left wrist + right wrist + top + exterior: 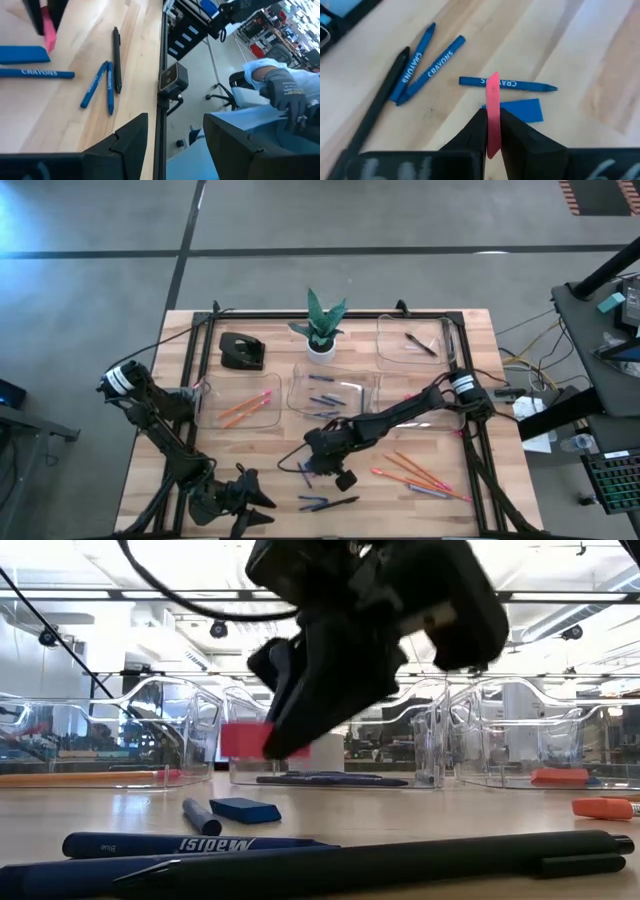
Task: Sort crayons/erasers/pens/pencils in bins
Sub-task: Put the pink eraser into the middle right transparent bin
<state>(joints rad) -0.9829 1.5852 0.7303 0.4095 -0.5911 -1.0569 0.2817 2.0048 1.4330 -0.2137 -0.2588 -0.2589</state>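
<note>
My right gripper (322,460) hangs over the table's middle front, shut on a pink eraser (492,112). Below it a blue eraser (520,110) and a blue crayon (507,84) lie flat on the wood. Two more crayons (425,62) and a dark pen (375,107) lie beside them. Orange pencils (415,472) lie to the right on the table. More pencils lie in the left bin (238,402), and crayons in the middle bin (335,392). A pen lies in the far right bin (410,340). My left gripper (252,505) waits open at the front edge. My right gripper pinches the pink eraser's two flat faces (493,125) between its two fingers. The eraser's free end (493,82) sticks out past the fingertips. The fingers slant down from the far right. The eraser (240,738) is lifted clear of the table.
A potted plant (320,340) and a black desk object (241,352) stand at the back. A small camera (172,77) sits on the table's front rail. Beyond the table, a person's gloved hand (285,90) shows in the left wrist view.
</note>
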